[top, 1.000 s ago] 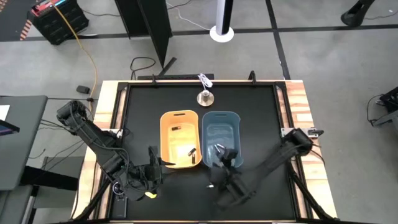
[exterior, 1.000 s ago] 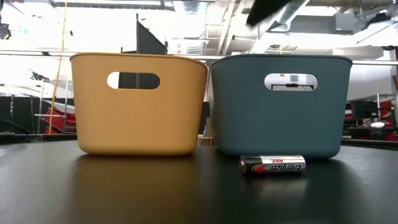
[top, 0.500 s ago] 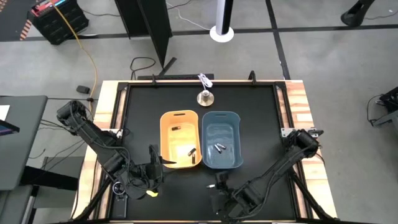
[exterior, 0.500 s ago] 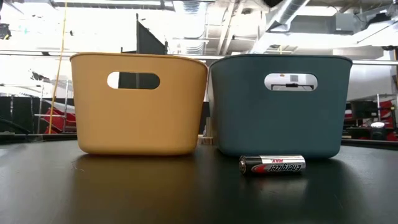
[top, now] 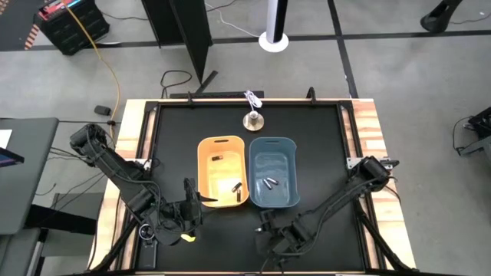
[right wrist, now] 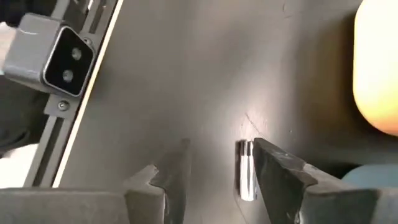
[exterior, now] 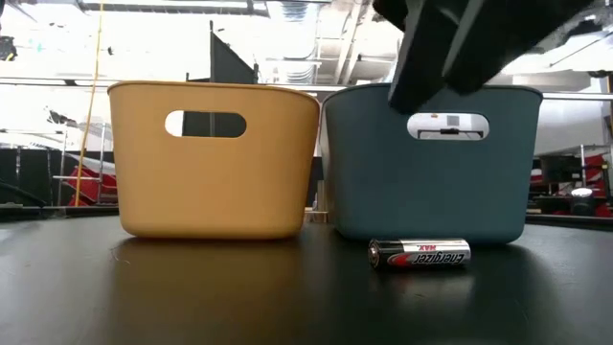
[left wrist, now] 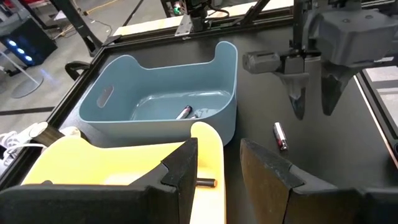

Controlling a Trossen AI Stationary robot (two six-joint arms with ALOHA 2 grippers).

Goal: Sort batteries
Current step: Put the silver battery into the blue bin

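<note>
Black tabletop [top: 322, 138] in front of the blue tub [top: 271, 172] carries one Energizer battery [exterior: 420, 254]. The right gripper [left wrist: 313, 102], released, has dropped over it from the tub; pickup pending. Left gripper [left wrist: 214, 168] waits open by the yellow tub [top: 222, 170].

Black worktop [top: 322, 146], matte, with pale wood strips along both sides. Standing on it: a yellow tub [top: 222, 172] and a blue tub [top: 273, 172], side by side near the middle, long walls almost touching; in the low view each shows a handle slot in its end wall. One loose battery [exterior: 420, 253] lies flat on the worktop just in front of the blue tub, on its side, label readable, not touching the tub. A small silver metal cylinder sits behind the tubs, close to the far edge.
</note>
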